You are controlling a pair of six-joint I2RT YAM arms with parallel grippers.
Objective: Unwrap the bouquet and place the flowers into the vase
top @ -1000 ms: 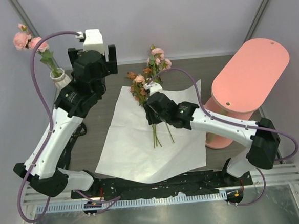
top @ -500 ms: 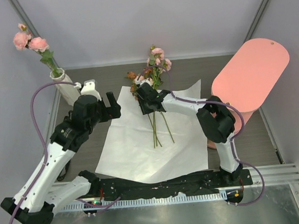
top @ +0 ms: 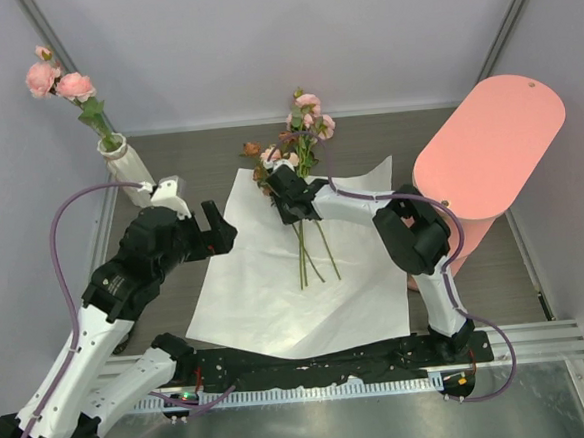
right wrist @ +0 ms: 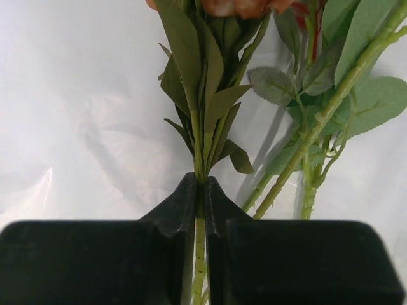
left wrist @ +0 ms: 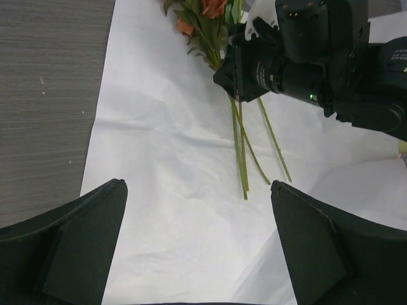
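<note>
Paper, white and creased, lies spread flat on table, near edge close to the arm bases.

Left gripper hangs high over paper's left edge. Jaws are wide apart with nothing between them, pointing across the sheet toward the other arm.

Flowers lie loose on the middle of paper. Green stems point near and fan apart slightly at their ends. Heads point far and overhang paper's far edge onto table.

Right gripper is down on the bunch, just below the leaves. Its fingers are pinched together on one thin stem, touching it on both sides in the wrist view. A rust-brown head shows above the grip. A thicker stalk with rounder leaves lies just beside it on the right, outside the grip.

Heads: rust-brown and peach nearer the left, pink farther back.

Vase, white and ribbed, stands at far left of table, well apart from the bunch. Two pink roses and a bud stand in it.

Stand, pink oval, is at far right, beside paper.
</note>
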